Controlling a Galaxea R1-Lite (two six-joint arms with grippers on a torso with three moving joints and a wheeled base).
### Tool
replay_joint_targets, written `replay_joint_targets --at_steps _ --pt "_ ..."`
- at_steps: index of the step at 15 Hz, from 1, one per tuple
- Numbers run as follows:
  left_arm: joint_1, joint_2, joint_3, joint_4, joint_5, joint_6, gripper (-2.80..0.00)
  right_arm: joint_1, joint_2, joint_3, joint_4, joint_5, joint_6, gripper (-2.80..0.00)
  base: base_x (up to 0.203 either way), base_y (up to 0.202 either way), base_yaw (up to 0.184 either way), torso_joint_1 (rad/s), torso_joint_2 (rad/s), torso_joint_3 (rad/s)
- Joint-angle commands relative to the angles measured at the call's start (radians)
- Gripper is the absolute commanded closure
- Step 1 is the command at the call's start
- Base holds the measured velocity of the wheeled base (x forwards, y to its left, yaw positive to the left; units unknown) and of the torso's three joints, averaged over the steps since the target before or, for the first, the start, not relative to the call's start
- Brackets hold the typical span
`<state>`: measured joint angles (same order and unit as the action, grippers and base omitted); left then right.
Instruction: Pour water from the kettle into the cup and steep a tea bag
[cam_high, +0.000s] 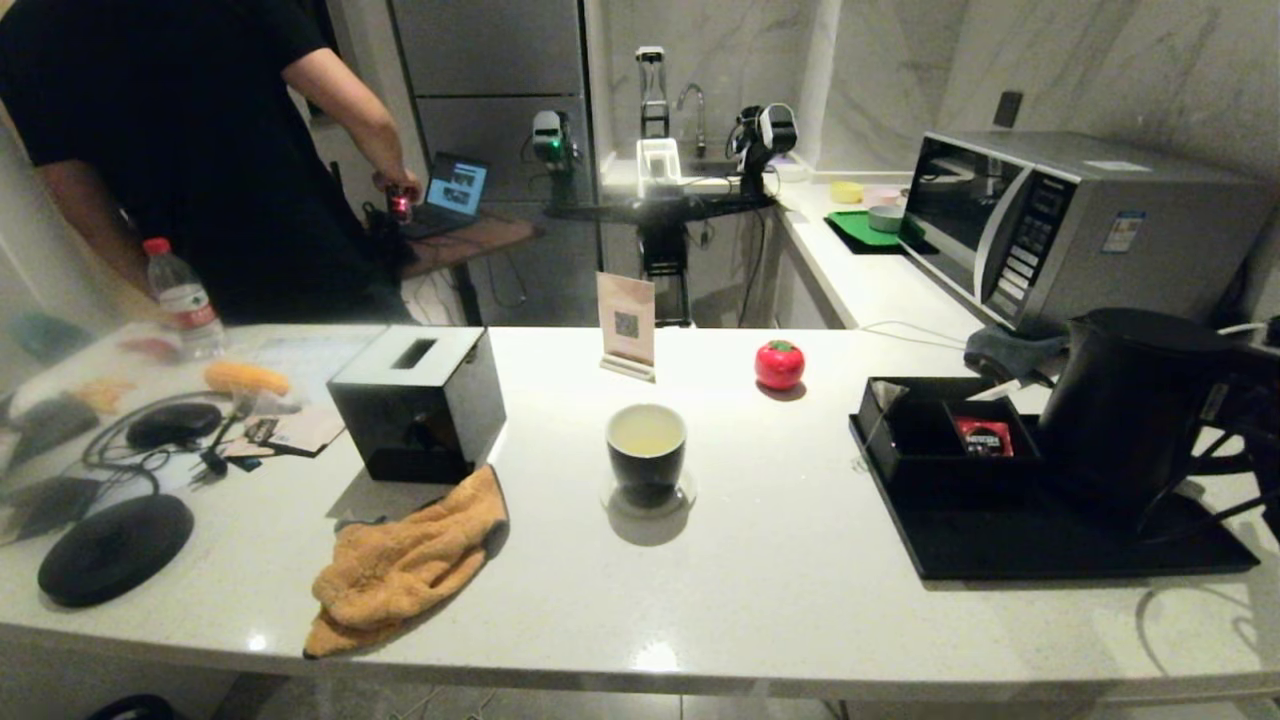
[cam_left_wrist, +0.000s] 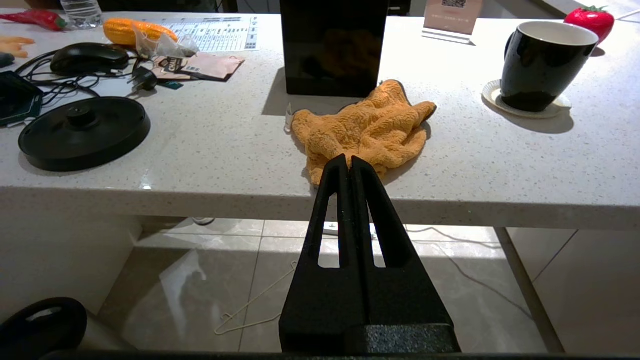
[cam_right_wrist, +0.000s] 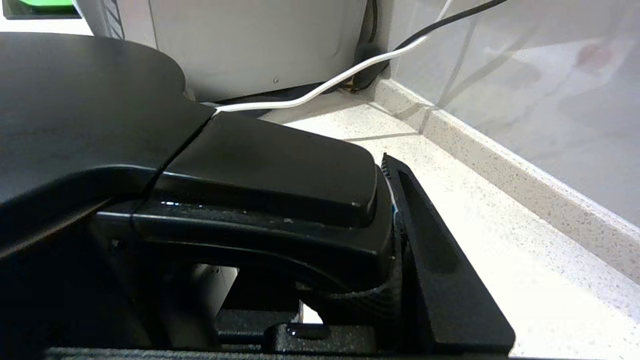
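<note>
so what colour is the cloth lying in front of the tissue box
Orange. The cloth shows best in the left wrist view, crumpled on the white counter.

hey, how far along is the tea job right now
Pouring looks done: the cup holds pale water, and the kettle stands upright on the black tray. In hand: the right gripper is closed on the kettle's handle. Left: the tea bag sits in the tray's organizer, not yet steeped. The left gripper is shut and points level toward the counter, in front of the cloth.
</note>
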<state>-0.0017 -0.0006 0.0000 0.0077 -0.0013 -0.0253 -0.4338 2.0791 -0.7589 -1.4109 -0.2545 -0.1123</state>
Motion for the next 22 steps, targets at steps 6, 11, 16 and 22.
replay_joint_targets --at_steps 6,11,16,22 --pt "0.000 0.001 0.000 0.000 0.000 -0.001 0.00 -0.003 0.034 0.000 -0.022 -0.002 -0.004 0.00 0.000 0.000 0.000 0.000 0.00 0.000" --pt "0.000 0.001 0.000 0.000 0.000 -0.001 0.00 -0.002 0.039 0.007 -0.042 -0.002 -0.009 0.00 0.000 0.000 0.000 0.000 0.00 0.000" --pt "0.000 0.001 -0.001 0.000 0.000 0.000 0.00 -0.002 0.038 0.025 -0.045 -0.002 -0.009 0.00 0.000 0.000 0.000 0.000 0.00 0.000" --pt "0.000 0.001 0.000 0.000 0.000 0.001 0.00 -0.002 0.036 0.078 -0.083 -0.002 -0.010 -2.80 0.000 0.000 0.000 0.000 0.00 0.000"
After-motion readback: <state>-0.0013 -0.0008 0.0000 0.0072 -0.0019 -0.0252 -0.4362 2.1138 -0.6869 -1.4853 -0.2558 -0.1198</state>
